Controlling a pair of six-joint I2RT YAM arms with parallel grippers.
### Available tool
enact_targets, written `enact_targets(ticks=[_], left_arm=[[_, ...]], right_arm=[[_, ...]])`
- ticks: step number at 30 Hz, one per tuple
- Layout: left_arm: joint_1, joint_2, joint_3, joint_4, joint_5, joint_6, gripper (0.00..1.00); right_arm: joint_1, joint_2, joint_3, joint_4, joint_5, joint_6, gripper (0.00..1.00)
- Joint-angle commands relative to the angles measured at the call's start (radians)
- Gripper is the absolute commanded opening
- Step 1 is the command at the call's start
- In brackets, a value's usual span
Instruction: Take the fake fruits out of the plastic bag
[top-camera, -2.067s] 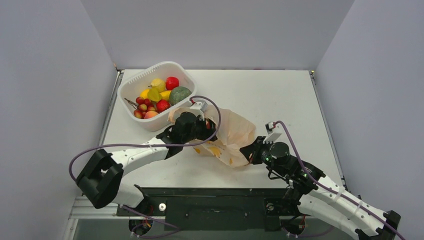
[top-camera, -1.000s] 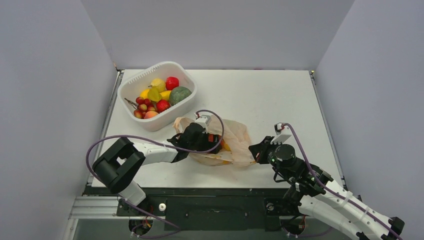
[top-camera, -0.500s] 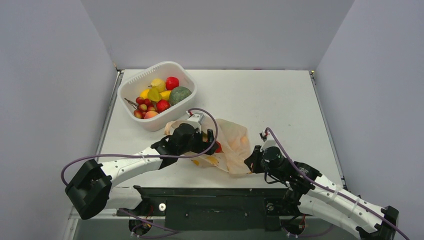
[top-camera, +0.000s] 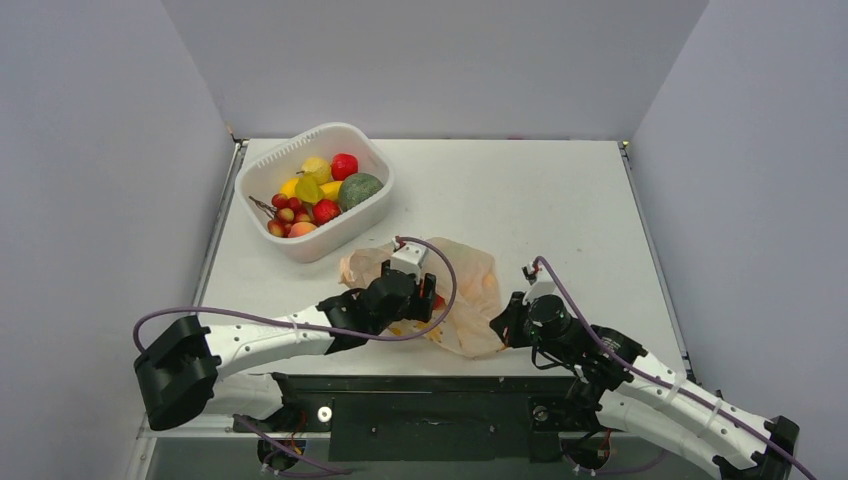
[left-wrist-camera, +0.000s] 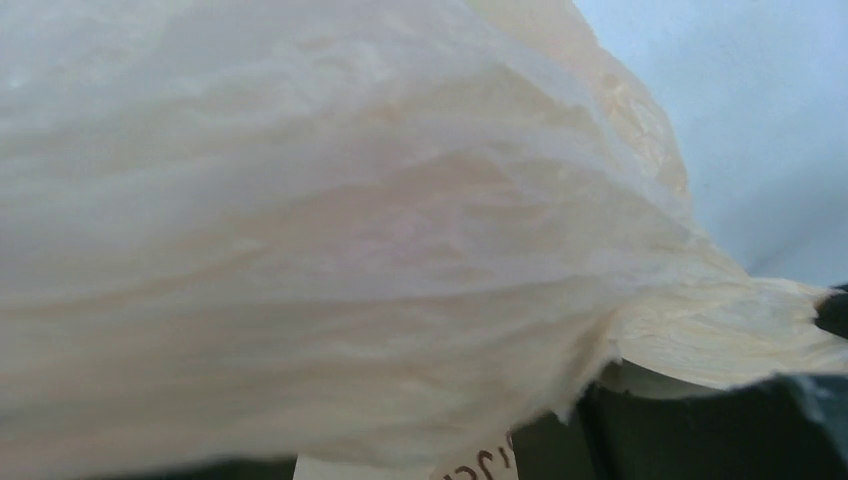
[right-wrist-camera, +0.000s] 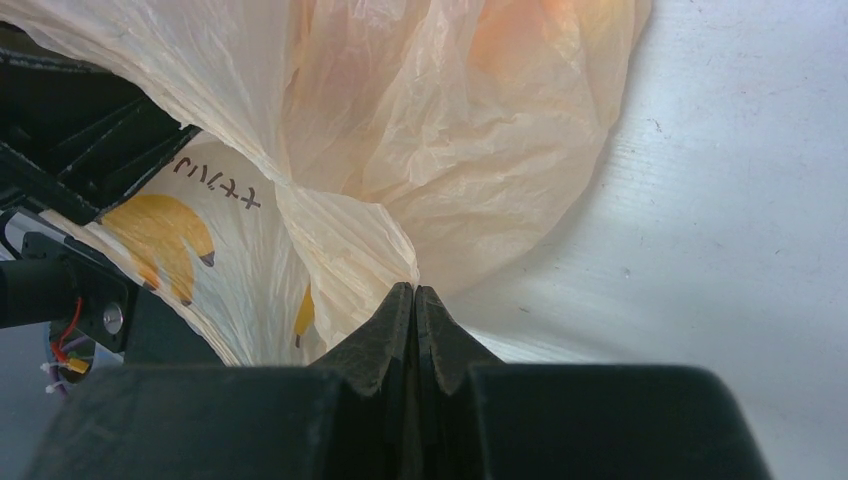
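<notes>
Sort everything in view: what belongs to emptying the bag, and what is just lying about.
In the job: plastic bag; fake fruits, showing orange through the film; right gripper, pinching the bag's edge; left gripper, at the bag.

Lying about: white basket; dark-green round fruit inside it.

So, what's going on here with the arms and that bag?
The right gripper is shut on a fold of the bag at its near right edge. The left gripper is pressed into the bag from the left, its camera filled with plastic, so whether it holds anything is unclear. Something orange shows through the bag. Fruits sit in the basket.
</notes>
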Motion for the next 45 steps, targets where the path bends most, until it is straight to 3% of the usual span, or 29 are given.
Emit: enact_targets(ticks=[1, 6, 15, 25, 29, 31, 34, 35, 37, 40, 45], left_arm=[[-0.004, 0.019, 0.042, 0.054, -0.182, 0.046, 0.6], [0.006, 0.086, 0.082, 0.071, -0.194, 0.097, 0.67], [0.024, 0.198, 0.135, 0.147, -0.122, 0.181, 0.94], [0.048, 0.334, 0.159, 0.149, -0.056, 0.178, 0.95], [0.049, 0.369, 0.171, 0.136, -0.052, 0.174, 0.88], [0.046, 0.369, 0.189, 0.115, -0.047, 0.175, 0.77], [0.043, 0.344, 0.215, 0.078, -0.034, 0.158, 0.46], [0.043, 0.322, 0.221, 0.05, -0.031, 0.148, 0.26], [0.043, 0.275, 0.233, 0.01, -0.016, 0.09, 0.07], [0.051, 0.171, 0.223, -0.012, 0.058, 0.04, 0.0], [0.093, 0.041, 0.226, -0.069, 0.368, -0.057, 0.0]], right_arm=[[0.008, -0.011, -0.001, 0.028, 0.012, 0.007, 0.0], [0.008, -0.027, 0.001, 0.021, 0.015, 0.006, 0.0], [0.008, -0.036, 0.007, 0.017, 0.023, 0.006, 0.0], [0.007, -0.054, 0.005, 0.009, 0.026, 0.012, 0.0], [0.007, -0.051, 0.01, 0.008, 0.026, 0.014, 0.0], [0.007, -0.05, 0.014, 0.007, 0.028, 0.012, 0.0], [0.007, -0.049, 0.02, 0.007, 0.041, 0.011, 0.0], [0.006, -0.047, 0.025, 0.008, 0.044, 0.011, 0.0], [0.007, -0.038, 0.032, 0.012, 0.072, 0.011, 0.0], [0.007, -0.031, 0.046, 0.017, 0.129, 0.011, 0.0], [-0.006, -0.017, 0.082, 0.01, 0.317, 0.042, 0.0]])
